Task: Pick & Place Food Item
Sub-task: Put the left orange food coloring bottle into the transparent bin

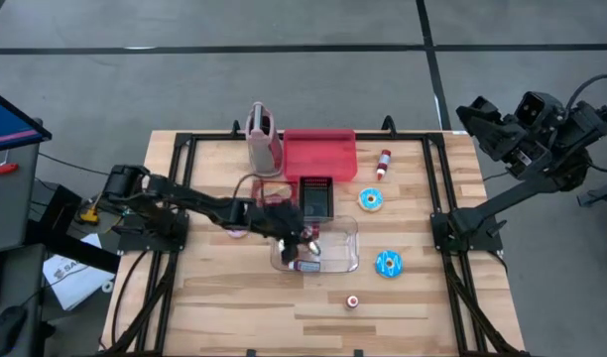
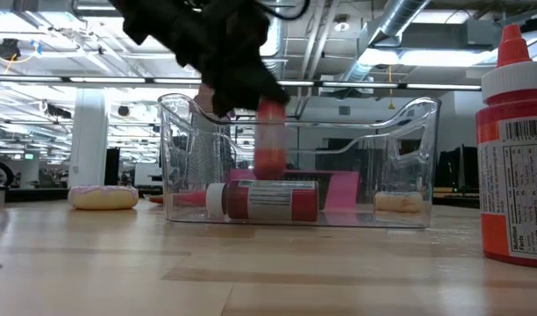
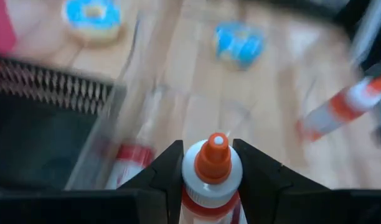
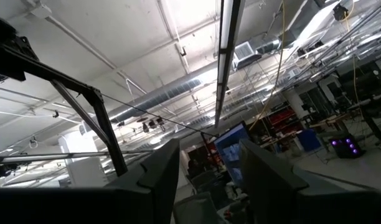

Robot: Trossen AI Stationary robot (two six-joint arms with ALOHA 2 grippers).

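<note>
My left gripper (image 1: 296,238) is over the clear plastic bin (image 1: 341,260) at the table's middle, shut on a red sauce bottle with a white collar and orange cap (image 3: 212,163). In the low view the bottle (image 2: 270,145) hangs inside the bin below the gripper (image 2: 238,83). A second red bottle (image 2: 264,200) lies on its side on the bin's floor. My right gripper (image 4: 209,162) is open and empty, raised beyond the table's far right corner (image 1: 479,117). My left gripper pinches the bottle's body just behind the white collar (image 3: 189,186) between its two fingers. The fingers slant down into the bin and lie along the bottle, whose base points past the fingertips. The bottle hangs cap-up, clear of the bin floor, above the lying bottle.
A red bin (image 1: 320,154), a black tray (image 1: 316,196) and a pink object (image 1: 263,139) stand behind the clear bin. Two blue donuts (image 1: 371,199) (image 1: 388,263), a red bottle (image 1: 384,162) and a small red item (image 1: 352,300) lie to the right.
</note>
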